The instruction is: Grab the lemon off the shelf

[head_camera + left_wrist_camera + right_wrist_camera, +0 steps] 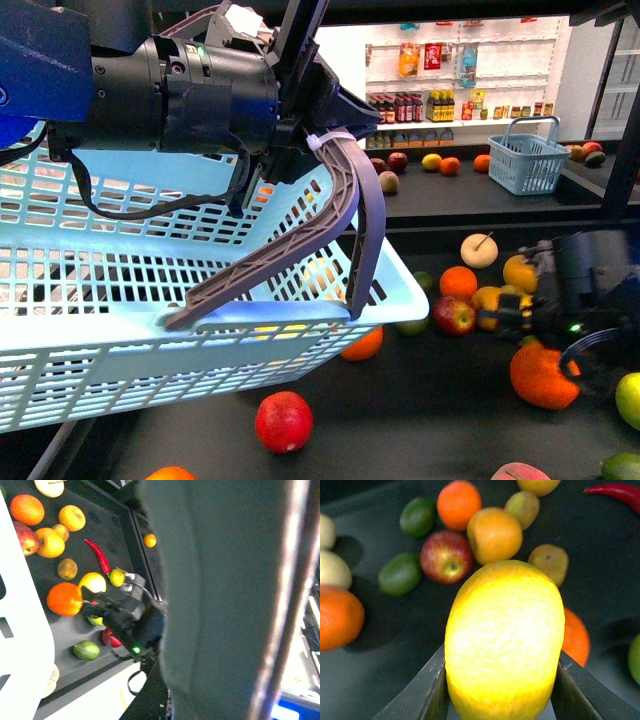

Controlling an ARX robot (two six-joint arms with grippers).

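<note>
Lemon [502, 640]: hidden in the front view, which shows the left gripper [305, 135] closed on the basket handle [345, 215] and the right gripper [515, 322] over the shelf [430, 410]; both wrist views show the lemon, clamped between that gripper's part-open jaws

The front camera sat on the robot's body and looked forward and a little down over the shelf [430, 410]. The basket [100, 270] was very near to its lens and covered the left half of the view. The left wrist camera looked from high above down onto the same deck, past the blurred handle [210, 580] just before it, and it also took in the right arm [130, 620]. The right wrist camera was the nearest one: the lemon [502, 640] filled its middle, with the deck below. All three views shared the red apple [453, 315].
</note>
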